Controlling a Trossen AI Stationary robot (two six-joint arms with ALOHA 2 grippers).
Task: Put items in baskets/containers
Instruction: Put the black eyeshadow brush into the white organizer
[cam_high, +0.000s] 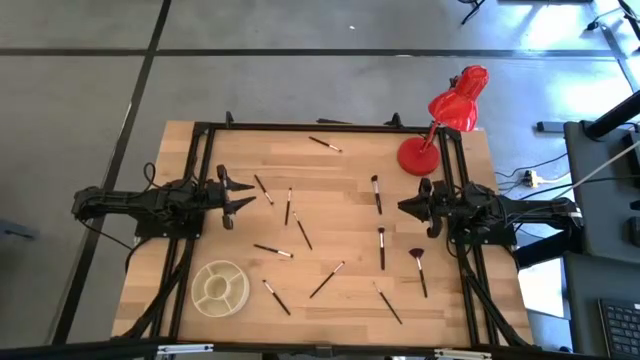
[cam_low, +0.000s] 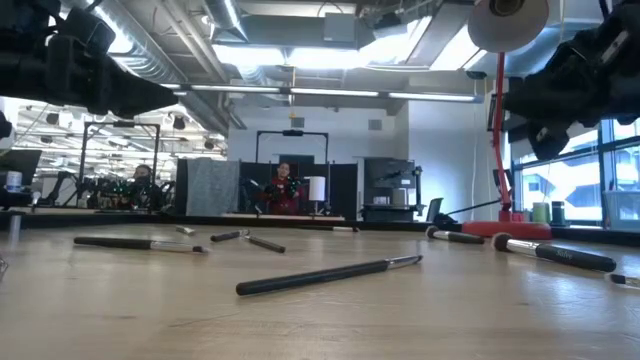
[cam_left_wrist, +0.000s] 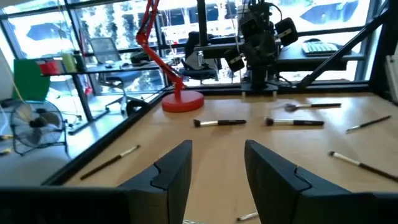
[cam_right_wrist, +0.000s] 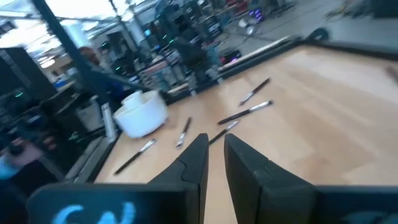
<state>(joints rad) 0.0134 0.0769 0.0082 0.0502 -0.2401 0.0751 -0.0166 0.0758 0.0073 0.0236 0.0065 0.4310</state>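
No brush is picked yet. Brushes lie scattered across the desk; the container sits at 7 o'clock, apparently empty. Left pincer at 9 o'clock, fingers apart; right pincer at 3 o'clock, fingers slightly apart. Next: descend over one brush.

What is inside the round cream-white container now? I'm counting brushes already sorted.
The round cream-white divided container shows only its bare inner dividers from above; no brush lies in it. The thin makeup brushes are scattered on the wooden table. Nothing covers its compartments.
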